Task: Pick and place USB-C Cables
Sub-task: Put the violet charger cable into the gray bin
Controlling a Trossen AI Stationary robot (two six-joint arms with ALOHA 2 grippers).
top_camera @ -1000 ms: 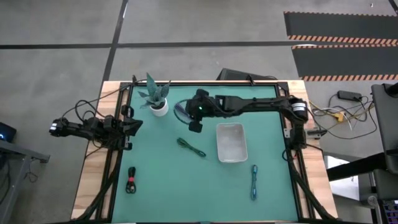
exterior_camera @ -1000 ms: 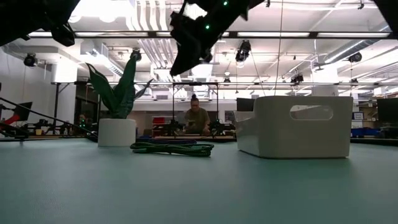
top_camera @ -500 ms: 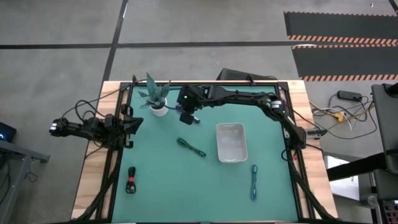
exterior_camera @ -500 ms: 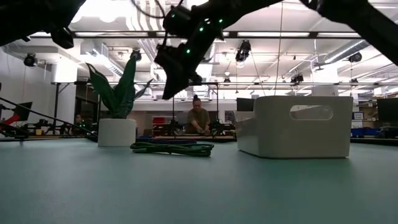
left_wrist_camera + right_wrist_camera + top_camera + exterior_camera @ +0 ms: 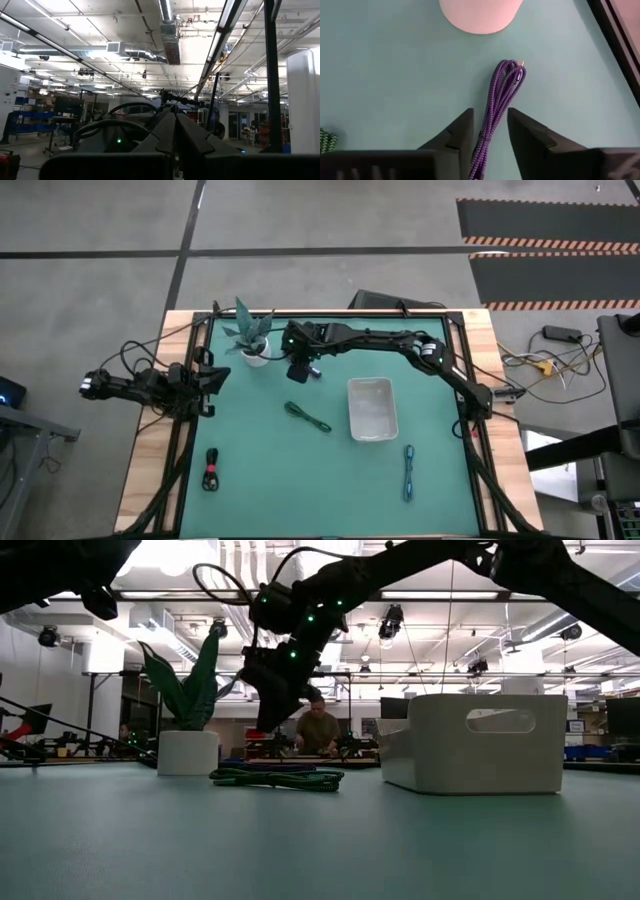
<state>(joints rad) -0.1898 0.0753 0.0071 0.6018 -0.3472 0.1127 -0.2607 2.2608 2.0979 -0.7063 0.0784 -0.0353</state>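
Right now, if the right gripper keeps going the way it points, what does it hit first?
Likely the purple cable: it lies on the mat directly between the open fingers of the right gripper. The white plant pot sits further along. How much height remains is unclear.

No lettering, label, brand mark or number is showing legibly anywhere in these views. The only sign-like markings are the orange-and-black hazard stripes (image 5: 548, 242) edging the dark floor mats beyond the far right corner of the bench, and they are carrying no words.
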